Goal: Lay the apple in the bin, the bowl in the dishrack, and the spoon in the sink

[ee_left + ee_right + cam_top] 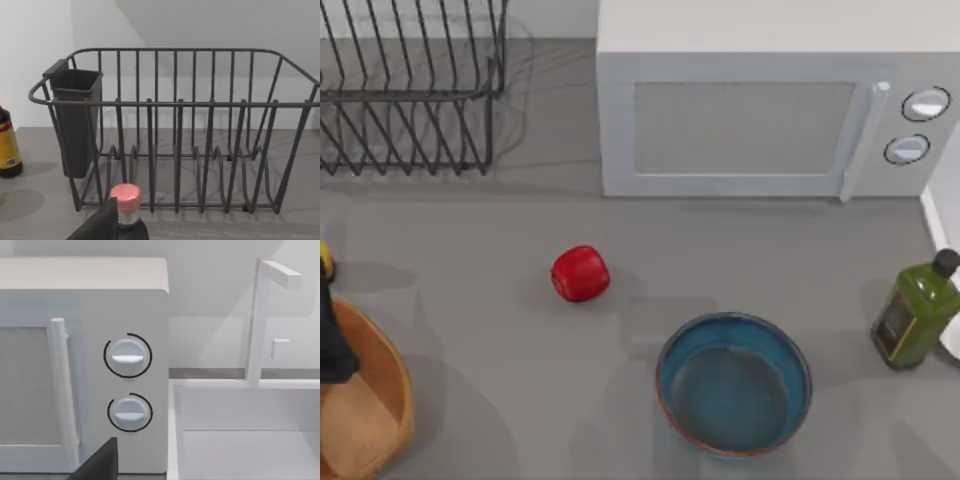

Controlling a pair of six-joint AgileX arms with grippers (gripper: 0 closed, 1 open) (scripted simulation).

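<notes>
The shiny red apple (580, 273) lies on the grey counter, left of centre. The teal-blue bowl (733, 383) stands upright and empty near the front, right of the apple. The tan wooden bin (382, 395) sits at the front left edge with a dark shape (334, 340) over its rim. The black wire dishrack (410, 90) is at the back left, also seen as the dishrack (190, 130) from the left wrist. The white sink (250, 440) lies right of the microwave. A dark part of my left gripper (97, 225) and of my right gripper (100, 460) edges into each wrist view. The spoon is out of view.
A white microwave (740, 110) fills the back middle. A green oil bottle (915, 312) stands at the right. A pink-capped bottle (125, 202) stands before the rack, a yellow-labelled bottle (7, 145) beside it. A dark cutlery holder (75, 120) hangs in the rack.
</notes>
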